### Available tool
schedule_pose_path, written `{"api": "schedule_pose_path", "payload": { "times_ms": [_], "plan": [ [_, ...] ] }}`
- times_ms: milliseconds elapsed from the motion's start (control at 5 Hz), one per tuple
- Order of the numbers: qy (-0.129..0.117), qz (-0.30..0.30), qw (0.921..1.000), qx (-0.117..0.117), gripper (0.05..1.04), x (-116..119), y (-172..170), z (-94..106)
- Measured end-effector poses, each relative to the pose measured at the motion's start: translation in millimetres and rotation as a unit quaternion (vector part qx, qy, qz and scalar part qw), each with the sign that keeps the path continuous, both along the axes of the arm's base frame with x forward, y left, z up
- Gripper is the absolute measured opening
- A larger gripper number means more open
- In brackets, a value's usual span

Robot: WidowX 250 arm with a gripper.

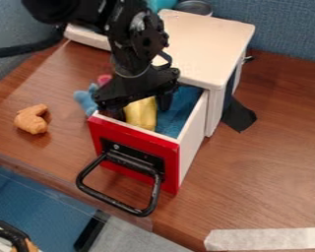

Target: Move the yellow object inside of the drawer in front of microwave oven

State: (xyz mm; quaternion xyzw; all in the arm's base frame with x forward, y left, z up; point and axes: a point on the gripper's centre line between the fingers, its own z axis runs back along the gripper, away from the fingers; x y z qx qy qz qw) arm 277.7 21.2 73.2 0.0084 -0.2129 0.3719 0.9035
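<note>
The object (142, 113) lies inside the cabinet's (203, 44) drawer (172, 167).

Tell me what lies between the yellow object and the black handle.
The drawer's red front stands between the yellow object and the black handle, as the camera view shows.

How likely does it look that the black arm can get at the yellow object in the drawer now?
Probably yes: the drawer is pulled out and open on top, and the tool hangs down right at the yellow object.
</note>
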Motion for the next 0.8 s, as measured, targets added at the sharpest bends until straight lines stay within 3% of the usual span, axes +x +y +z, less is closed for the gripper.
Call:
{"api": "schedule_pose_path", "payload": {
  "times_ms": [200, 400, 800],
  "plan": [
    [0.013, 0.015, 0.9998, 0.002, 0.949, 1, 2, -7.0],
    [0.011, 0.016, 0.9998, -0.002, 0.817, 2, 2, -7.1],
    [-0.018, 0.001, 0.9995, -0.027, 0.815, 1, -7, 12.8]
  ]
}}
